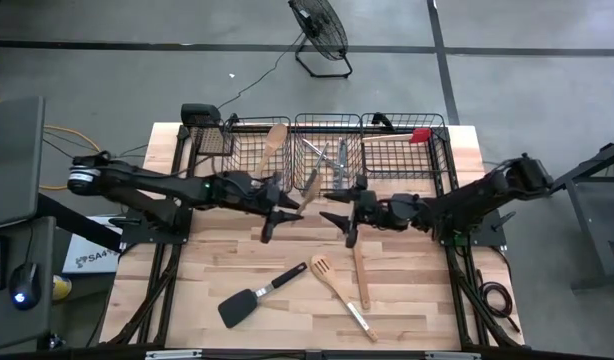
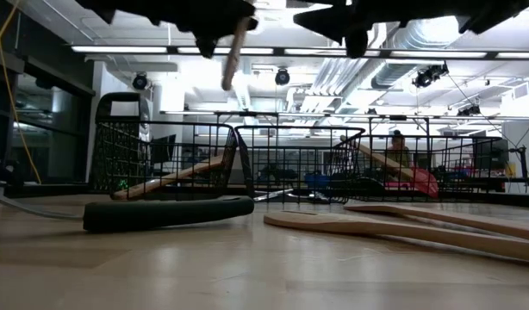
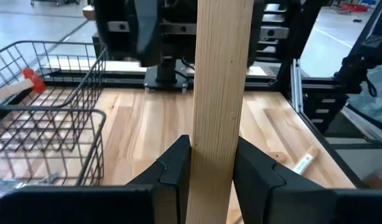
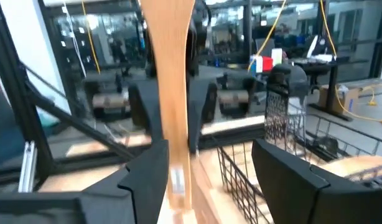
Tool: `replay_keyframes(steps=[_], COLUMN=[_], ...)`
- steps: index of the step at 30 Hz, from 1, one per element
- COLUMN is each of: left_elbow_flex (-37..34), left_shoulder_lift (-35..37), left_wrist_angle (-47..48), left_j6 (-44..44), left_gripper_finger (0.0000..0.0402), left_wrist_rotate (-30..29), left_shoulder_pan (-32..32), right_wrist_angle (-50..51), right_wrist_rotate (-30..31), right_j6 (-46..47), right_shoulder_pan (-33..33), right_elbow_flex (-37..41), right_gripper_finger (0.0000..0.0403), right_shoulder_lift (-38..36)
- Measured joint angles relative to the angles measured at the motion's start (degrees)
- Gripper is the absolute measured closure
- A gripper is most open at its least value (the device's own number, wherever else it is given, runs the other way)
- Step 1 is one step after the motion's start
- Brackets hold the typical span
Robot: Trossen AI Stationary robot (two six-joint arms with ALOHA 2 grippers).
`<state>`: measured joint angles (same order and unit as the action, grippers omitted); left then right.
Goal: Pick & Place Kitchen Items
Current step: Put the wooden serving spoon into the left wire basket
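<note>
From above I see my left gripper (image 1: pixel 278 212) in front of the middle basket (image 1: pixel 327 150), clenched on a wooden utensil (image 1: pixel 309 190) that angles up toward the basket's front rim, while my right gripper (image 1: pixel 344 215) hangs just beside it with its fingers spread. A black turner (image 1: pixel 252 298), a slotted wooden turner (image 1: pixel 325 271) and a wooden spoon (image 1: pixel 360 275) lie on the table (image 1: pixel 417 300) nearer me. At table height, the wooden utensil (image 2: pixel 234 52) dangles clear of the surface. Through the left wrist camera, the wooden handle (image 3: pixel 221 93) stands pinched between both fingers (image 3: pixel 175 171). Through the right wrist camera, the same handle (image 4: pixel 172 93) crosses between the released fingers (image 4: pixel 144 171); I cannot tell whether it touches them.
</note>
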<state>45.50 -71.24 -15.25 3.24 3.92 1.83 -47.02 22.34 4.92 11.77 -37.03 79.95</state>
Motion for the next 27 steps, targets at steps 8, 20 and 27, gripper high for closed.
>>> replay_keyframes(steps=[8, 20, 27], left_elbow_flex=[0.0, 0.0, 0.0], left_shoulder_lift=[10.4, 20.7, 22.8], left_wrist_angle=[10.9, 21.9, 26.8], left_j6=[-1.8, -4.4, -0.9], left_gripper_finger=[0.0316, 0.0316, 0.0316], left_wrist_rotate=[0.7, -5.7, -15.6], left_shoulder_pan=[0.0, -0.1, -5.1], right_wrist_angle=[9.6, 12.6, 15.7], right_wrist_rotate=[6.2, 7.9, 7.8], right_j6=[0.0, 2.7, 5.6], right_shoulder_pan=[3.1, 5.0, 5.0], right_elbow_flex=[0.0, 0.0, 0.0], right_gripper_finger=[0.0184, 0.0183, 0.0183], right_shoulder_lift=[-4.5, -4.5, -4.4])
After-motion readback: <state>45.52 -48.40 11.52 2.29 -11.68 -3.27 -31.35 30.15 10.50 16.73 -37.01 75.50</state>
